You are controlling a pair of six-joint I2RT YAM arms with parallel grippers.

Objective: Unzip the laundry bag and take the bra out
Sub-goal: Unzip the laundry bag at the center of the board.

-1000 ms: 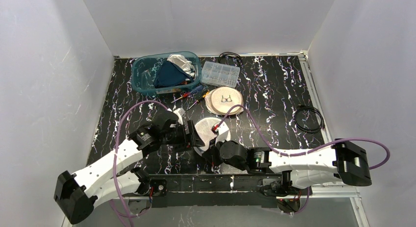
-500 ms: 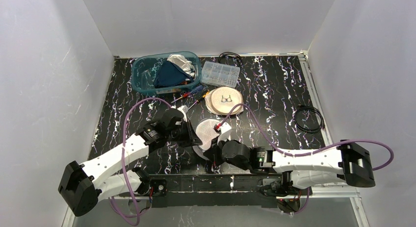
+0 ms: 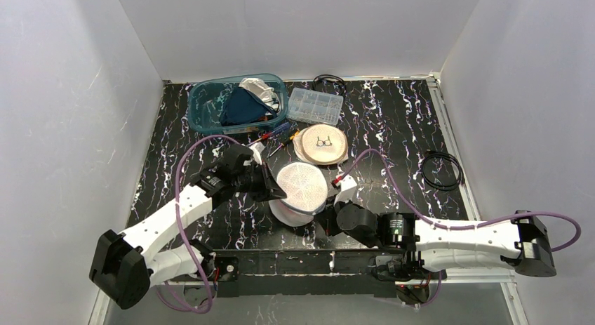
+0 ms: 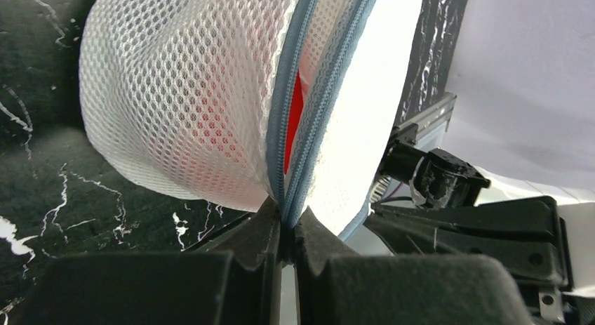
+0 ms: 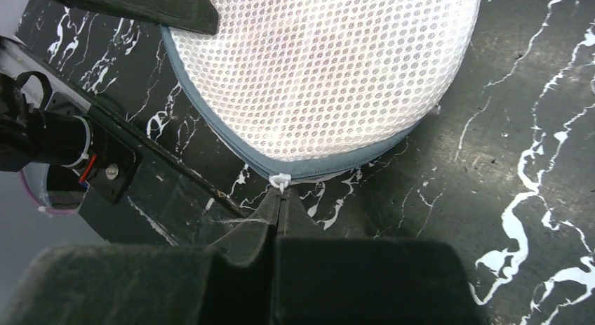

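Observation:
The laundry bag (image 3: 302,187) is a round white mesh pouch with a blue-grey zipper band, held up between both arms near the table's front. My left gripper (image 3: 271,189) is shut on the zipper band (image 4: 284,199) at the bag's left side. The zipper there gapes a little, and the red bra (image 4: 295,109) shows through the gap and the mesh. My right gripper (image 5: 281,199) is shut on the small white zipper pull (image 5: 280,179) at the bag's lower edge, in front of and right of the bag in the top view (image 3: 328,208).
A teal bin (image 3: 203,104) with dark cloth stands at the back left, beside a clear organiser box (image 3: 316,104). A second, beige round pouch (image 3: 323,144) and some screwdrivers (image 3: 275,134) lie behind the bag. A black cable coil (image 3: 442,172) lies right.
My left gripper has shut on the zipper band. The bag has risen and turned its mesh face up. The right arm has drawn to the right with the pull.

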